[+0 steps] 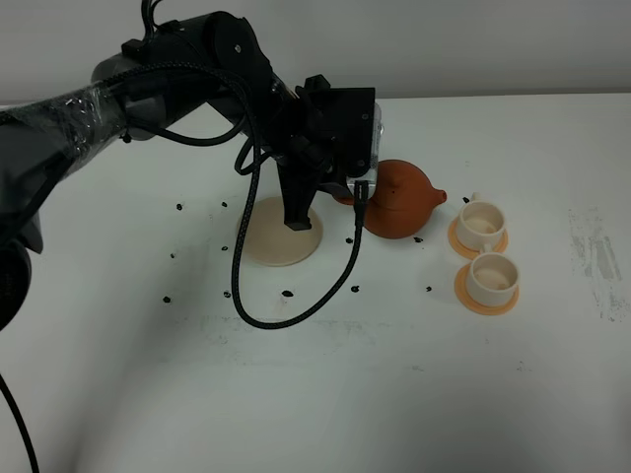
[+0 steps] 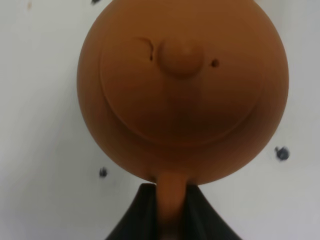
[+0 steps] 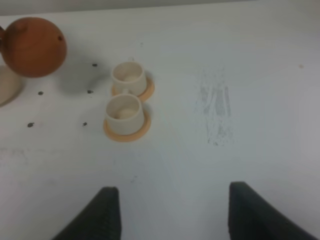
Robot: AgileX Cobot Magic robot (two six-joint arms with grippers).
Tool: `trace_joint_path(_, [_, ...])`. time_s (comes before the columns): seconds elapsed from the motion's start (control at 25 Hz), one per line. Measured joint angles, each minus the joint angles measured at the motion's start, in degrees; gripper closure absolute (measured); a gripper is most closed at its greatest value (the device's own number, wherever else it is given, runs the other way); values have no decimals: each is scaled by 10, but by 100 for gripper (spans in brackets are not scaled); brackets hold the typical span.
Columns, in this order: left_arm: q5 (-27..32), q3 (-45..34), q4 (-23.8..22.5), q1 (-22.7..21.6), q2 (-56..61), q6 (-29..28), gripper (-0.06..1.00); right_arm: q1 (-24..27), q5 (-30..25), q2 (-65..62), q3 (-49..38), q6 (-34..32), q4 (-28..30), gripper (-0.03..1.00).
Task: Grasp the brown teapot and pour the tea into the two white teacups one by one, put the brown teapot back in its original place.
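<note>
From the left: a black cable loop (image 1: pixel 296 315) drooped from my left arm toward the white desk (image 1: pixel 394 394), hanging low beside the cream flat round saucer (image 1: pixel 268 248), which lay bare. My left end effector (image 2: pixel 171 202) was clamped shut on the loop handle of the reddish-brown round clay teapot (image 1: pixel 399 197). The pot sat just right of the saucer, apparently lifted, lid on, with its spout turned toward the cups.

Just past the spout stood the farther small white cylindrical teacup (image 1: pixel 480 222) and the nearer small white cylindrical teacup (image 1: pixel 492 276), each on an orange round coaster (image 1: pixel 485 299). I could make out no tea in either, so by my reading the grasp was done, while both pours and the return to the saucer remained.

Between pot and cups lay a small gap of desk dotted only with dark specks (image 1: pixel 428 289). Right of the cups the desk ran open past a grey scuffed patch (image 1: pixel 596 261), and the front was wide and bare. The desk's far edge ran not far behind the pot. My right end effector (image 3: pixel 175 220) hung spread and empty, well apart from the cups.
</note>
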State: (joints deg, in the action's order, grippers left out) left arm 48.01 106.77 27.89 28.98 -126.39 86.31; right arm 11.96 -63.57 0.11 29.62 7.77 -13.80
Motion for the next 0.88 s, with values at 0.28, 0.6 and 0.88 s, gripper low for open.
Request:
trace_joint_path(0.28, [-19,0,-12,17,0,2,86,0,0,0,0,0,0,50])
trace_joint_path(0.6, [-24,0,-25,40,0,41,86,0,0,0,0,0,0,50])
trace_joint_path(0.88, [-56,0,-80,59,0,20,86,0,0,0,0,0,0,50])
